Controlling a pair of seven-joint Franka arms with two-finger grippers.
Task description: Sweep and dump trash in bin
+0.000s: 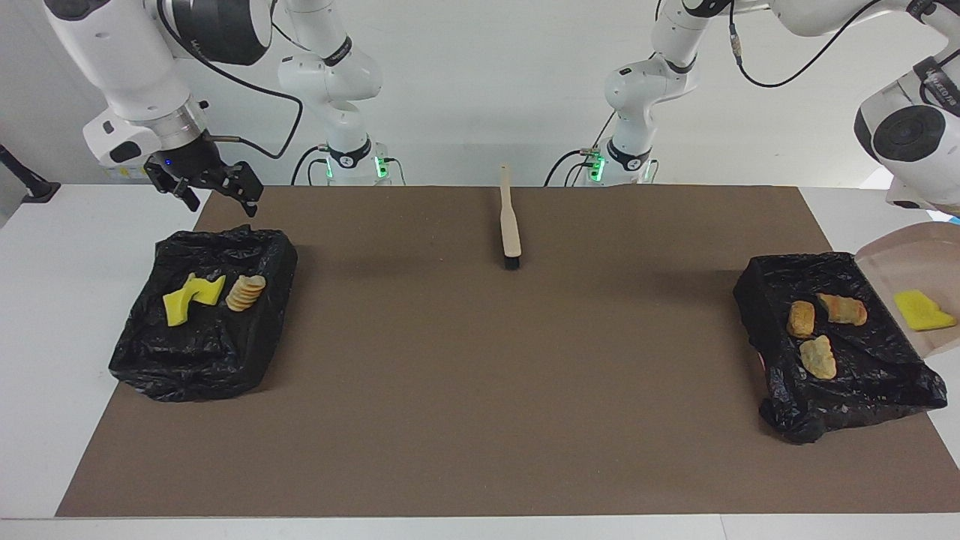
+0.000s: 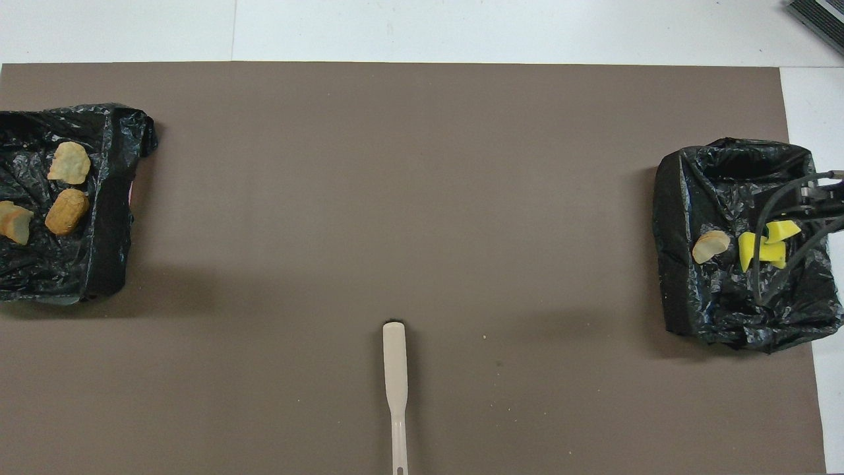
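Brown mat (image 1: 465,390), three pastry pieces (image 1: 817,330) binned (sponge (image 1: 922,310) in dustpan (image 1: 911,259)).

Three golden-brown pastry scraps (image 1: 817,330) lie in one black bin (image 1: 772,390); yellow sponge bits (image 1: 191,296) in the other bin (image 1: 150,360).

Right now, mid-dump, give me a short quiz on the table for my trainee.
1. True or false: a yellow sponge lies in the tilted dustpan.
2. How many pastry pieces lie in the bin at the left arm's end of the table?
3. The brush is: A in a bin, B lying on the mat, C in the dustpan.

Key: 1 true; 2 three; 3 B.
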